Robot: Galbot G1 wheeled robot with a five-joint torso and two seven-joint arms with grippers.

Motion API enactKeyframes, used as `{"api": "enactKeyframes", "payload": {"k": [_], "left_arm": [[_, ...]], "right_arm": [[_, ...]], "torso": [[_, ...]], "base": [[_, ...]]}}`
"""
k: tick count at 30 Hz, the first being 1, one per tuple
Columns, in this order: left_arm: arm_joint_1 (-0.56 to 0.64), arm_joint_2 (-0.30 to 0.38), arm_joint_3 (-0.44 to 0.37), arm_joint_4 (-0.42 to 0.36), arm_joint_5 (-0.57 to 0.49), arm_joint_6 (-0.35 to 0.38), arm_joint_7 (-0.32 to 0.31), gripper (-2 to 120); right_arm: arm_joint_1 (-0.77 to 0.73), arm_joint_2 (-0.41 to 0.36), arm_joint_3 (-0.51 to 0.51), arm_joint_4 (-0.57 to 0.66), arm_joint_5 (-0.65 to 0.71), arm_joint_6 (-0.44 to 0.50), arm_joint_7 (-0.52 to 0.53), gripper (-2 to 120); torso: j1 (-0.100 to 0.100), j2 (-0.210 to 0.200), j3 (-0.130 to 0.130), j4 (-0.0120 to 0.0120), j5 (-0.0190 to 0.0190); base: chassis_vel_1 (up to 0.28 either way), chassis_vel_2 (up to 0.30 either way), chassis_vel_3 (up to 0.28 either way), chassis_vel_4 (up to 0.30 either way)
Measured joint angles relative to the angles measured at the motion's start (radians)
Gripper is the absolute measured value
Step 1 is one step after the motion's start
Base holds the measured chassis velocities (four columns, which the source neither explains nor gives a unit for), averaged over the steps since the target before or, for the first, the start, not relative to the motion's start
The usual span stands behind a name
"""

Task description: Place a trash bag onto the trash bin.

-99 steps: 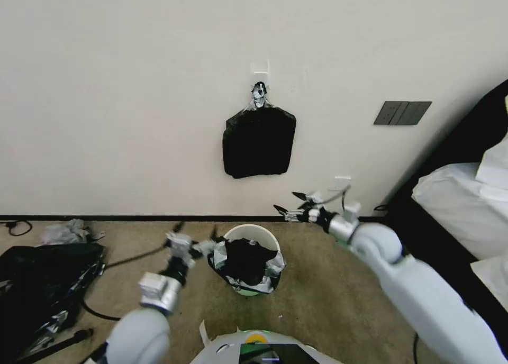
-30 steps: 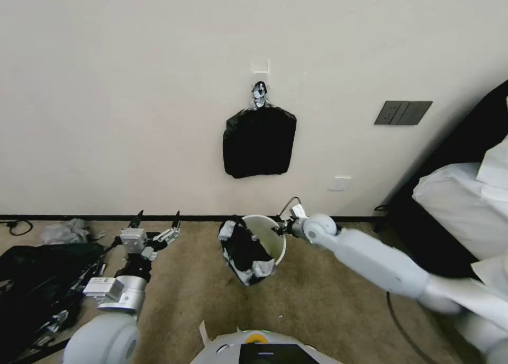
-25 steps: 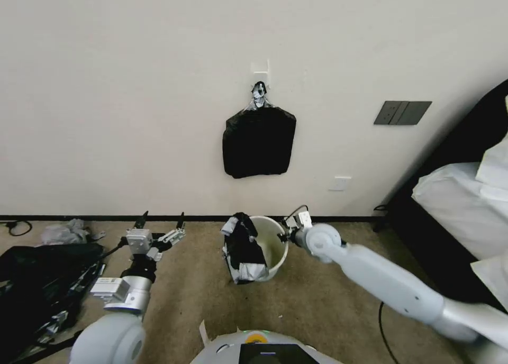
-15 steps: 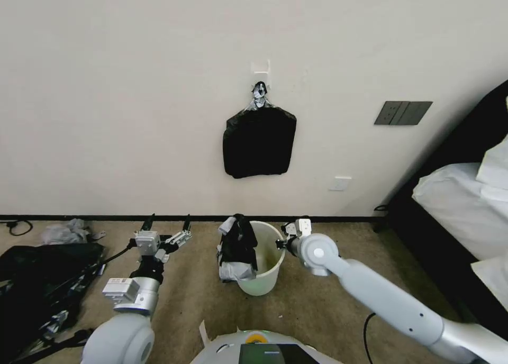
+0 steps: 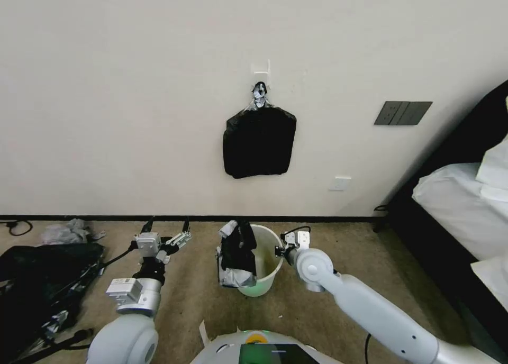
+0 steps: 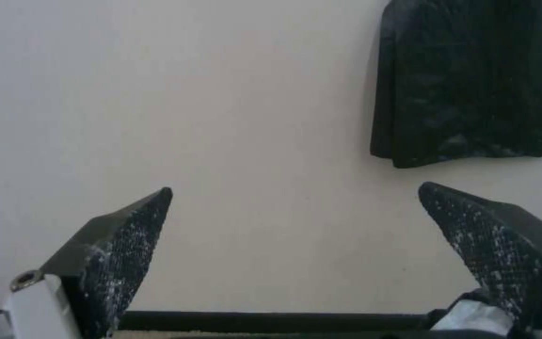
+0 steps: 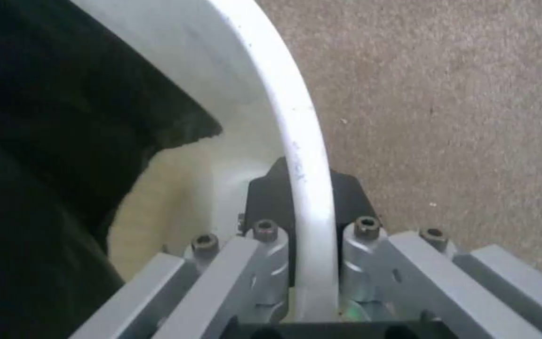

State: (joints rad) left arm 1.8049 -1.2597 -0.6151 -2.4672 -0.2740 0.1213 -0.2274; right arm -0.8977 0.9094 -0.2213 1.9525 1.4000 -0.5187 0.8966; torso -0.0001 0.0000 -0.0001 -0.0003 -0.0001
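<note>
The cream-white trash bin (image 5: 263, 273) stands upright on the carpet near the wall. The black trash bag (image 5: 238, 253) hangs crumpled over the bin's left rim, part inside and part down the outer wall. My right gripper (image 5: 282, 247) is shut on the bin's right rim. In the right wrist view, the right gripper (image 7: 302, 202) has one finger inside and one outside the white rim (image 7: 301, 136), with the bag (image 7: 51, 122) beside it. My left gripper (image 5: 166, 226) is open above the carpet left of the bin, apart from the bag; its fingers (image 6: 127, 235) stand wide with nothing between them.
A flat bundle of black bags (image 5: 259, 142) hangs from a wall hook above the bin. A big dark heap (image 5: 37, 284) and a grey crumpled wad (image 5: 66, 230) lie at the left. A bed (image 5: 465, 205) fills the right. Bare carpet lies around the bin.
My left gripper has drawn away from the bag to the left. My right gripper came down, took the bin's rim, tipped the bin and set it upright; the bag now hangs over the left rim.
</note>
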Motion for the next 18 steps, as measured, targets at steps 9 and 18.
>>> {"api": "enactKeyframes", "payload": {"k": [9, 18], "left_arm": [[0.001, 0.004, 0.022, -0.003, 0.010, -0.001, 0.001, 100], [-0.039, 0.062, 0.069, 0.005, 0.002, 0.096, -0.045, 100]], "right_arm": [[-0.027, 0.000, 0.006, 0.013, -0.074, 0.011, -0.018, 20], [-0.035, -0.032, 0.061, 0.123, -0.072, 0.025, -0.017, 53]], "torso": [[0.000, 0.000, 0.000, 0.0004, 0.0004], [0.000, 0.000, 0.000, 0.0005, 0.0001]], "base": [[0.000, 0.000, 0.000, 0.000], [0.000, 0.000, 0.000, 0.000]]}}
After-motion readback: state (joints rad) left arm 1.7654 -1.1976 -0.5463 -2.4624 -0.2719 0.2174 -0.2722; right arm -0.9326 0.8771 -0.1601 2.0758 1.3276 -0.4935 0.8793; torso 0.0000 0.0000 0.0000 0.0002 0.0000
